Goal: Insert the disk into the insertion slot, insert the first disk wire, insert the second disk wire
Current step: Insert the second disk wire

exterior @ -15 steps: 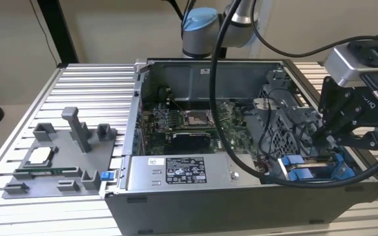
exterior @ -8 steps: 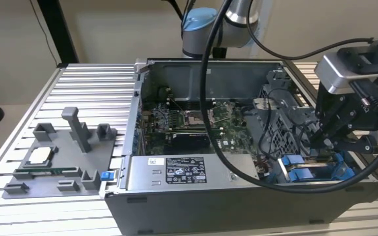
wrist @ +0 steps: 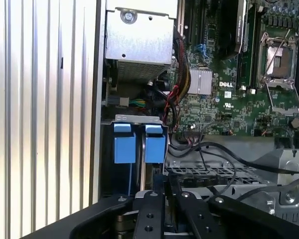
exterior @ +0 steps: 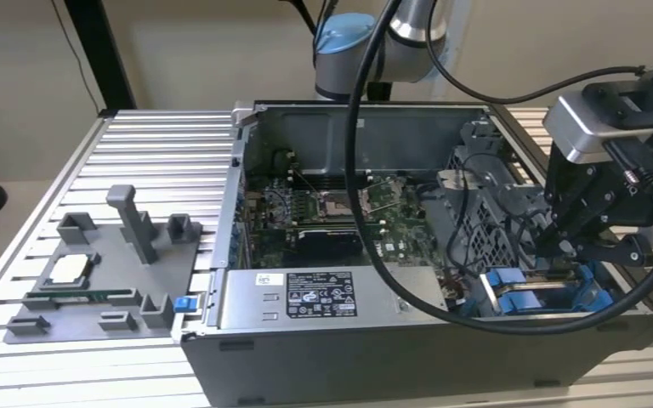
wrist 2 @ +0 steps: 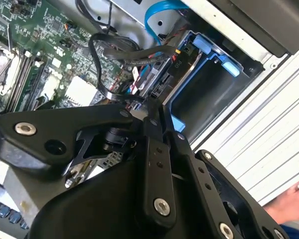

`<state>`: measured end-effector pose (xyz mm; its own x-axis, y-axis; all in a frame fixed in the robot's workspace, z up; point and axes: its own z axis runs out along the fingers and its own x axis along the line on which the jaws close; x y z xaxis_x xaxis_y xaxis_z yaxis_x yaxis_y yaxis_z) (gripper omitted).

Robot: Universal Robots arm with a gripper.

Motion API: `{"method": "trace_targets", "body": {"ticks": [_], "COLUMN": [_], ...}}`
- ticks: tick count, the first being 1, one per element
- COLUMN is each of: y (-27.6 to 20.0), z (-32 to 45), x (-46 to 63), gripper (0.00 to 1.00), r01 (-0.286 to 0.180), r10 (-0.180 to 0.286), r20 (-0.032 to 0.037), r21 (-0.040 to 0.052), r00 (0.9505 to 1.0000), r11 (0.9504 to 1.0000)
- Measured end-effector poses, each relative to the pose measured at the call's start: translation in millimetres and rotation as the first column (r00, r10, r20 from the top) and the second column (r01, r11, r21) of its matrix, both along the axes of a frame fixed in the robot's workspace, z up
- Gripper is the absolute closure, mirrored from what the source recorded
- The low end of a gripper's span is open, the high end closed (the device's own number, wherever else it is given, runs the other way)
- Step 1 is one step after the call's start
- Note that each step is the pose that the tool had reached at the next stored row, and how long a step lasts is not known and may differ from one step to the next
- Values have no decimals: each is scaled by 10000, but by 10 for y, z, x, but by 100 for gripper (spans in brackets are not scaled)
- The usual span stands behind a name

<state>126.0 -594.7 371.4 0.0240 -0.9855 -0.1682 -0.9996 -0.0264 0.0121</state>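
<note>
I see a ribbed aluminium table carrying an open desktop computer case, with a pale wall behind. On the exterior view's left, a grey plastic fixture tray lies flat on the table, well apart from the work.

Inside the case, the motherboard lies along the floor. The grey labelled power-supply box sits against the near wall.

The insertion slot, with its blue rails, is in the corner of the case on the exterior view's right. In the first wrist view its two blue clips stand side by side beneath a grey metal bracket.

The gripper hangs directly over this bay, inside the case. In the second wrist view the gripper has its jaws drawn narrow, the tips nearly meeting. I cannot tell whether anything is pinched between them.

Just past the tips is a flat grey edge, the disk, beside the blue frame; its label is hidden. Red and black wires and a blue cable run close to that end.

A person's hand shows outside the case, over the table.
</note>
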Motion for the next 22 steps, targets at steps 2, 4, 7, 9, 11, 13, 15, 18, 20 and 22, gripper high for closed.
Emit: {"method": "trace_targets", "body": {"ticks": [2,4,7,9,11,13,15,18,20,22], "y": [0,0,0,0,0,0,0,0,1,0], "z": [-1,-3,-8,-9,-9,-9,-9,-11,-21,-41], "x": [0,-1,-5,-5,-4,-5,-5,-5,-5,-6], "gripper": [100,100,100,100,100,100,100,100,100,100], "r01": [0,-1,0,0,-1,-1,0,0,0,1], "r10": [0,1,0,0,1,1,0,0,0,-1], "r20": [1,19,112,146,152,158,163,165,177,214], "r21": [0,2,5,3,3,4,4,3,3,5], "r00": [10000,10000,9999,9999,9999,9999,9999,9999,9998,9998], "r11": [10000,10000,10000,10000,10000,10000,10000,10000,10000,10000]}}
